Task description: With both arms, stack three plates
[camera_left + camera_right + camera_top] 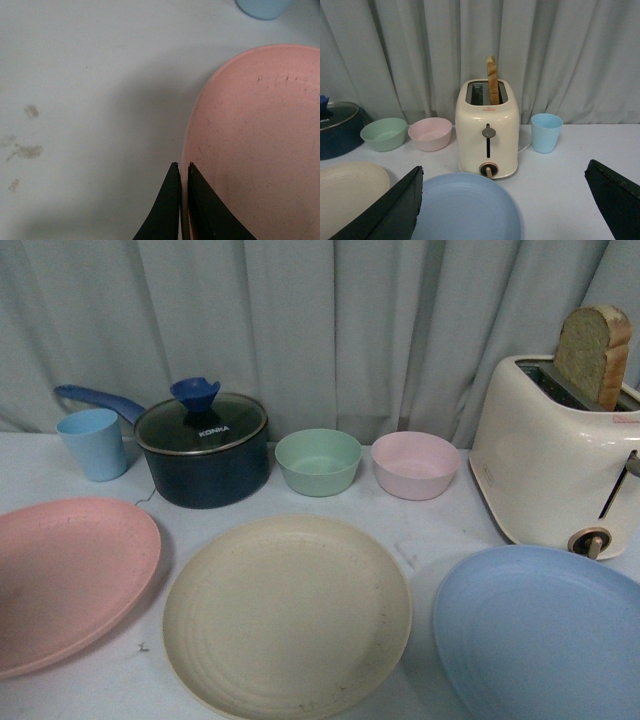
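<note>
Looking across the worktop [425, 530], I see the three plates lying flat in a row, none touching another: the pink plate [70, 575] on the left, the cream plate [287, 615] in the middle, the blue plate [540, 635] on the right. The left end effector [183, 166] is pinched almost fully together on the pink plate's rim, which runs between its fingers. The right end effector [504, 172] is spread wide and holds nothing, with the blue plate below it. Behind the plates stand a blue cup [93, 443], a lidded saucepan [203, 450], a green bowl [318, 461], a pink bowl [414, 464] and a toaster [555, 465] with a bread slice [595, 352] in it.
</note>
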Controlling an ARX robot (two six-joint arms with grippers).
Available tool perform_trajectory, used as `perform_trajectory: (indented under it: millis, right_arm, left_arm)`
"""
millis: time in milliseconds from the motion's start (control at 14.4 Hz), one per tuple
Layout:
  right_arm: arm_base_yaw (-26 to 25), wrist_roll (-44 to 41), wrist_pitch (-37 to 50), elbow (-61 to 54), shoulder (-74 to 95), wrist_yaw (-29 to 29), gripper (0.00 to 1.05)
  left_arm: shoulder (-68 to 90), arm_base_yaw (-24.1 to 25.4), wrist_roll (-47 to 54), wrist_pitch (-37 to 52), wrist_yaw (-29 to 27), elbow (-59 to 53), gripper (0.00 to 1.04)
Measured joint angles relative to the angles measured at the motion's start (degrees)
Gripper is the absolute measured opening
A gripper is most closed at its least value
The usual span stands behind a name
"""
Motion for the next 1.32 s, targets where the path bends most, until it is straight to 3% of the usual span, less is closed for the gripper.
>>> perform_trajectory:
  millis: [347, 625, 763, 1041, 1110, 1319]
  right_arm:
    - [0.0, 0.0, 0.0, 0.0, 0.0, 0.0, 0.98]
    - [0.0, 0.0, 0.0, 0.0, 0.0, 0.0, 0.98]
    - [0.0, 0.0, 0.0, 0.0, 0.0, 0.0, 0.98]
    - [0.0, 0.0, 0.0, 0.0, 0.0, 0.0, 0.98]
    - [0.0, 0.0, 0.0, 0.0, 0.0, 0.0, 0.98]
    - [0.0, 0.0, 0.0, 0.0, 0.0, 0.0, 0.98]
  left_arm:
    - [-16.3, 0.8, 4.5, -9.7, 3.7, -1.2, 0.03]
    - [-30.7, -2.8, 6.1, -14.4, 9.1, -4.3, 0.03]
    - [-33.8, -7.5, 3.2, -13.3, 8.0, -5.4, 0.03]
    - [-26.0, -25.4, -1.4, -9.0, 1.2, -5.9, 0.03]
    - [-23.1, -28.1, -2.4, -7.7, -0.6, -5.5, 0.03]
    - [-20.7, -30.2, -3.7, -6.6, -2.6, -4.3, 0.03]
